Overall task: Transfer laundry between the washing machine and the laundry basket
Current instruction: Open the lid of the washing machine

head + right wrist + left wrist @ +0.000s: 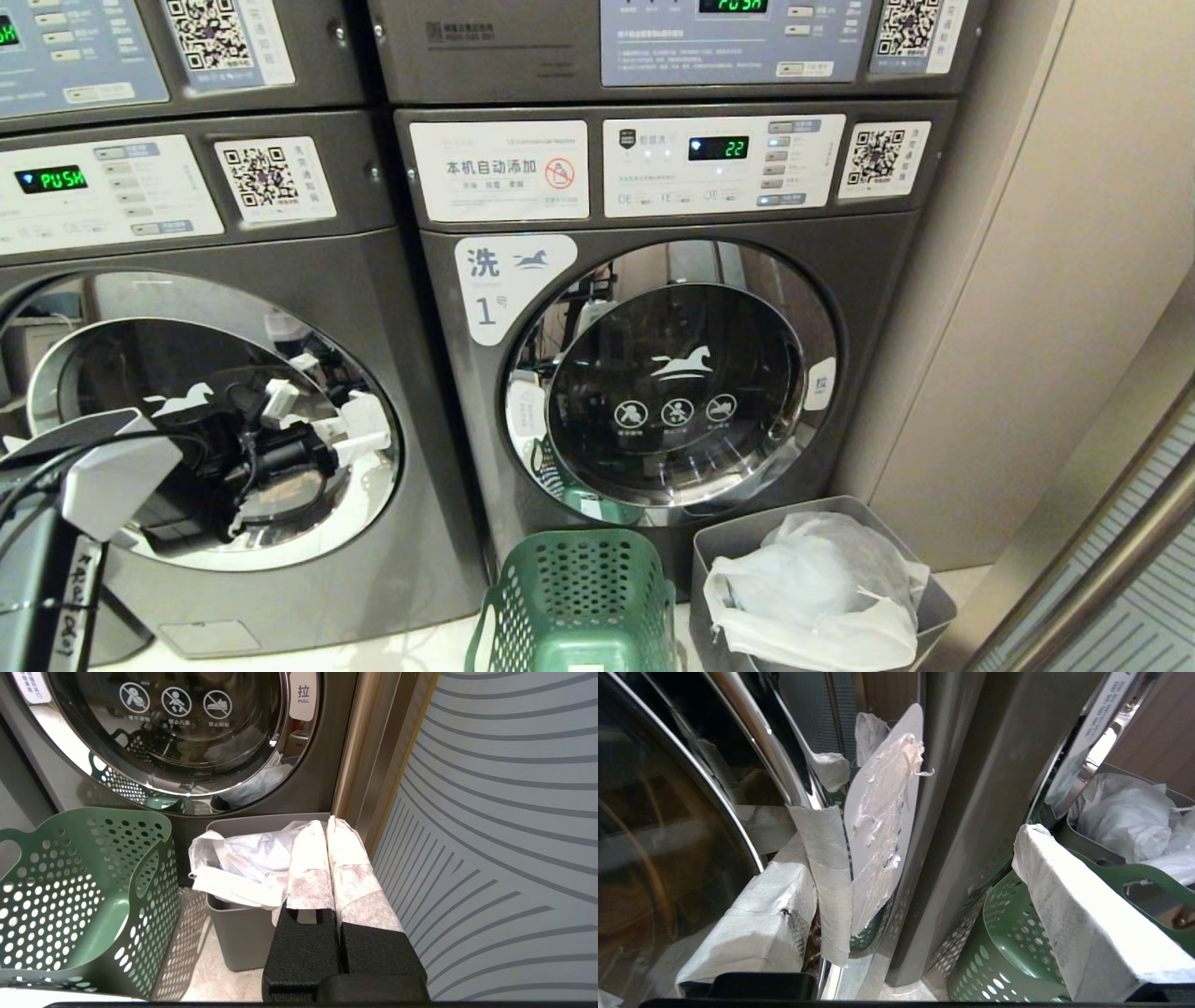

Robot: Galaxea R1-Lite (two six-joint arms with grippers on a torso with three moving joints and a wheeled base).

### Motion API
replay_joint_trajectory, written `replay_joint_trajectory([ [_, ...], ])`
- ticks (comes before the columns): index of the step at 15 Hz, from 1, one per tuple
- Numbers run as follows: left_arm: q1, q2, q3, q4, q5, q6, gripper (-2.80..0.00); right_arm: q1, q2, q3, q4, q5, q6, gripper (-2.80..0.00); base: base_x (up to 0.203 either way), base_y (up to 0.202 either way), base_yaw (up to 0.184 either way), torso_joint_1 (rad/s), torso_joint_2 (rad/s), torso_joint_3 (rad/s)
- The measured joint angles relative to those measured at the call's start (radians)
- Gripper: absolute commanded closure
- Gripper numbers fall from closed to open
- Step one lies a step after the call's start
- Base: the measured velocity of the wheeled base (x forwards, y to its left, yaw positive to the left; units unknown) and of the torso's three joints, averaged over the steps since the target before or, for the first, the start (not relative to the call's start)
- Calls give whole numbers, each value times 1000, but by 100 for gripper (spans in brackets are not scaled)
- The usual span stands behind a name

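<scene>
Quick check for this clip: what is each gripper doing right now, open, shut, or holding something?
Left gripper: open, holding nothing, at the washer door edge.
Right gripper: shut, empty, above the grey bin.

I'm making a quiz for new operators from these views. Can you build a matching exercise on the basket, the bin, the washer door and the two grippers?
1 green basket
2 grey bin
3 door of washer 1
4 left gripper
5 right gripper

a closed
b fingers spread wide
c fingers pressed together
d lined with a white bag
e empty

Pairs: 1-e, 2-d, 3-a, 4-b, 5-c
</scene>
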Motion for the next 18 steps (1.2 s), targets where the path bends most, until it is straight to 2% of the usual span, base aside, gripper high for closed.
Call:
replay_joint_trajectory([
  [4, -1, 2, 0, -1, -109, 6, -280, 0, 0, 0, 0, 0, 0, 0, 0, 0, 0, 0, 0, 0],
  [7, 0, 2, 6, -4, -137, 8, -280, 0, 0, 0, 0, 0, 0, 0, 0, 0, 0, 0, 0, 0],
  [9, 0, -1, 17, -6, -169, 34, -280, 0, 0, 0, 0, 0, 0, 0, 0, 0, 0, 0, 0, 0],
  [11, 0, -7, 39, -7, -179, 55, -280, 0, 0, 0, 0, 0, 0, 0, 0, 0, 0, 0, 0, 0],
  [18, -7, -45, 117, -44, -199, 53, -280, 0, 0, 0, 0, 0, 0, 0, 0, 0, 0, 0, 0, 0],
])
